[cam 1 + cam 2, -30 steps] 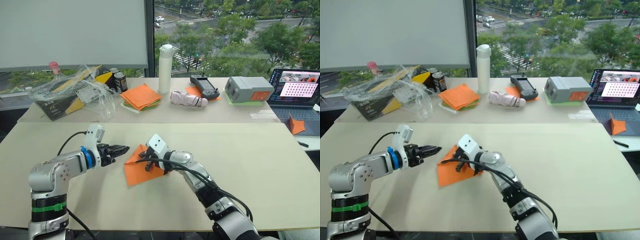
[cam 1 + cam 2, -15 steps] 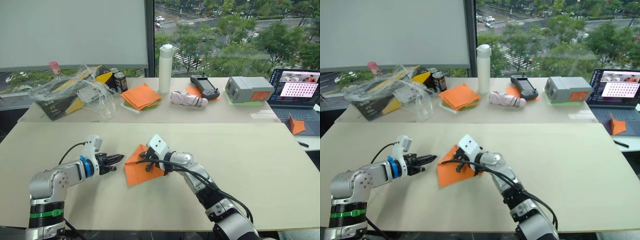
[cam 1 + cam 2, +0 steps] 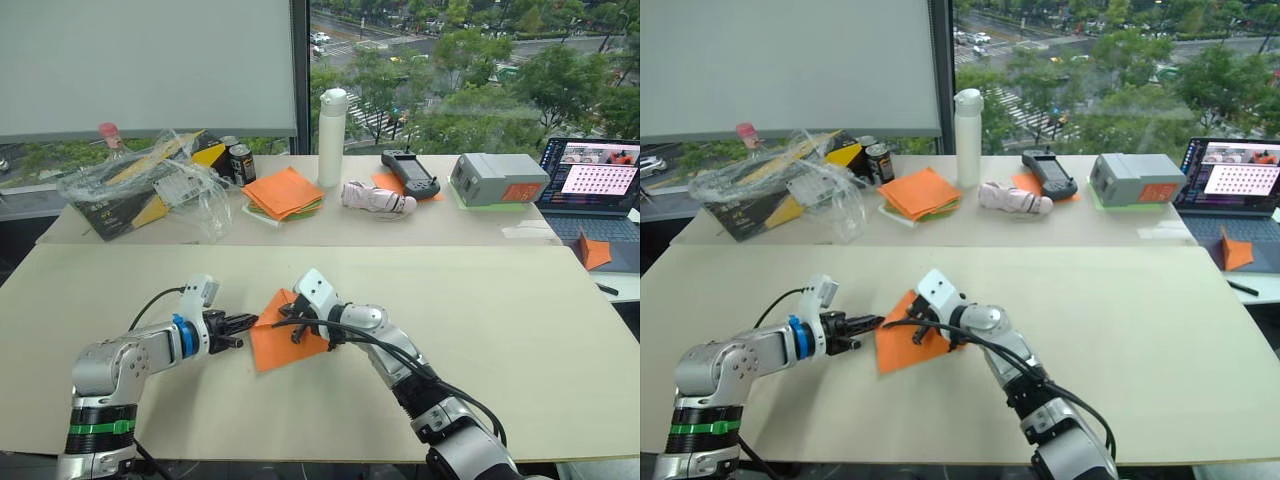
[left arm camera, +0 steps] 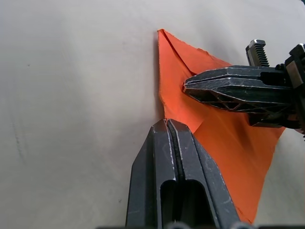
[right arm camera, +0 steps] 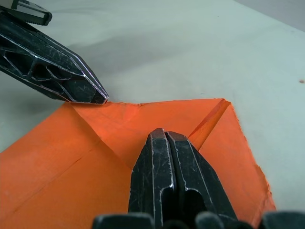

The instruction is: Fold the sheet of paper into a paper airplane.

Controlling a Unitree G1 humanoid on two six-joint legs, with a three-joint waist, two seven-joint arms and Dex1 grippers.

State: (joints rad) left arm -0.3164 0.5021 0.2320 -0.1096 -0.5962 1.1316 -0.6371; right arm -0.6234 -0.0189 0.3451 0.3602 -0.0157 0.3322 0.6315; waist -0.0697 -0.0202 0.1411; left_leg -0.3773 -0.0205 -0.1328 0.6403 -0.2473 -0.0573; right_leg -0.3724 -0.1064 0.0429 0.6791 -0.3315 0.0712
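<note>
Orange sheet of paper (image 3: pixel 284 340) points away from robot; closed left pincer (image 4: pixel 166 123) and right pincer (image 5: pixel 164 133) touch it.

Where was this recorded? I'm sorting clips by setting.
Probably an office or lab workspace in an upper-floor city building: pale tables beside a big window overlooking trees and streets, an open laptop, and a handheld controller on the back table.
</note>
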